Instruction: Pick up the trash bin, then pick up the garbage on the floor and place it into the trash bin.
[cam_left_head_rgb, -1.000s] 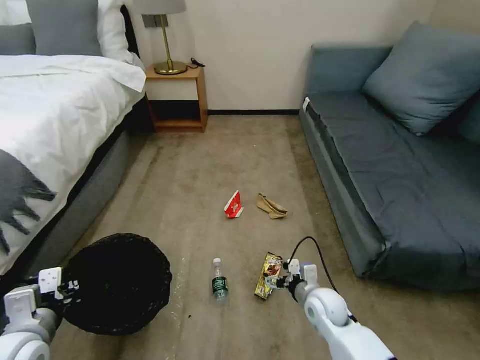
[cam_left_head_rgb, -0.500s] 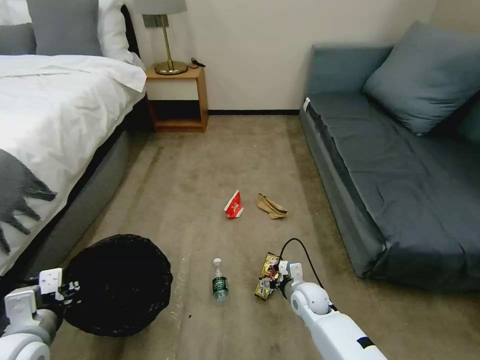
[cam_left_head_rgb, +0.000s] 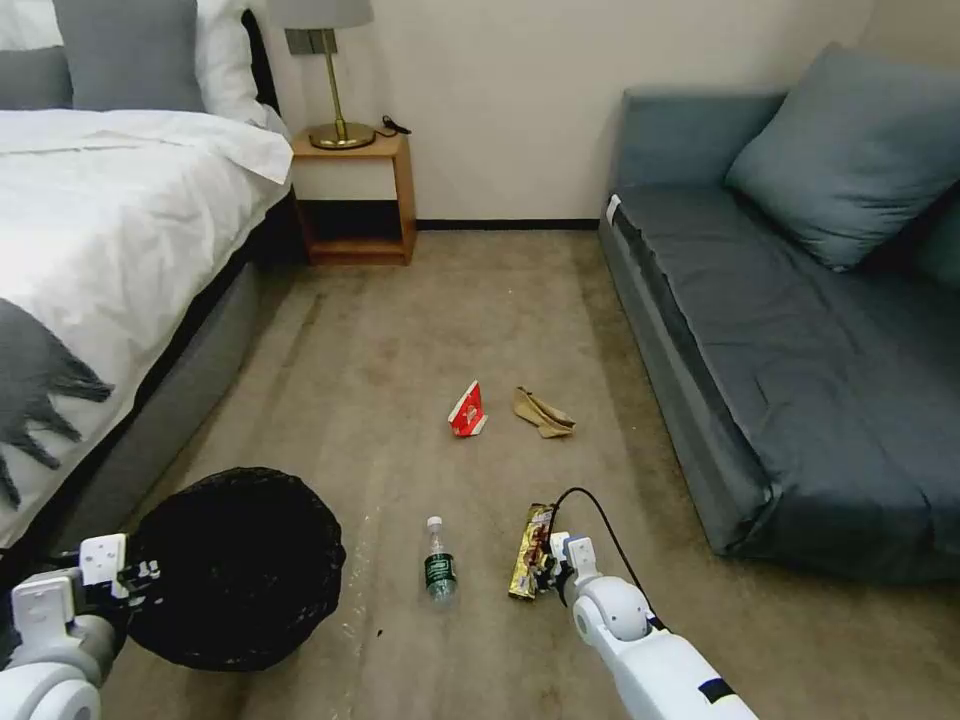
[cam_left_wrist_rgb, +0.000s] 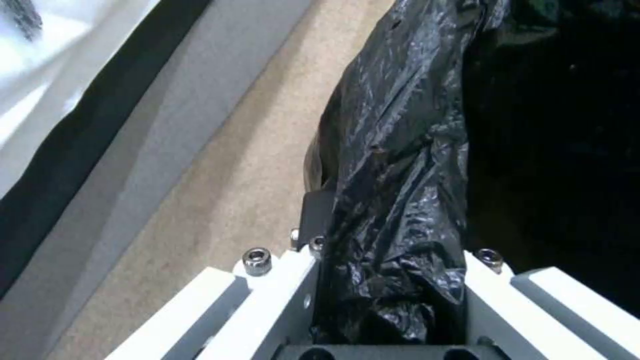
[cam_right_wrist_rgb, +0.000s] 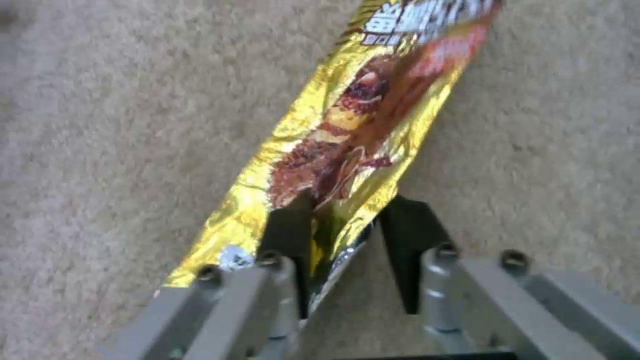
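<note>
Sitting on the floor beside the bed (cam_left_head_rgb: 110, 230), well to the left of the wrapper: bin (cam_left_head_rgb: 235, 565), black liner up, bag still empty from the look of it. Gripping the bin's left rim: left end effector (cam_left_head_rgb: 140, 585), fingers (cam_left_wrist_rgb: 310, 220) pinched through the crinkled liner, so the bin seems already in hand.

Lying just left of the wrapper: bottle (cam_left_head_rgb: 439, 570), cap pointing away from the robot. Resting farther out past the wrapper, toward the far wall: red packet (cam_left_head_rgb: 468, 410) and tan paper (cam_left_head_rgb: 543, 413), side by side, both untouched.

Lying flat on the carpet: wrapper (cam_left_head_rgb: 528, 550), long and gold. Straddling its near edge: right end effector (cam_left_head_rgb: 548, 575), fingers (cam_right_wrist_rgb: 287, 230) partly apart, one pressing on the foil and one on the carpet beside it, nothing gripped yet.

Judging the step: grasping the first piece of garbage. Needing next: closing on the thin foil edge without sliding off, then lifting and carrying leftward over the bin.
</note>
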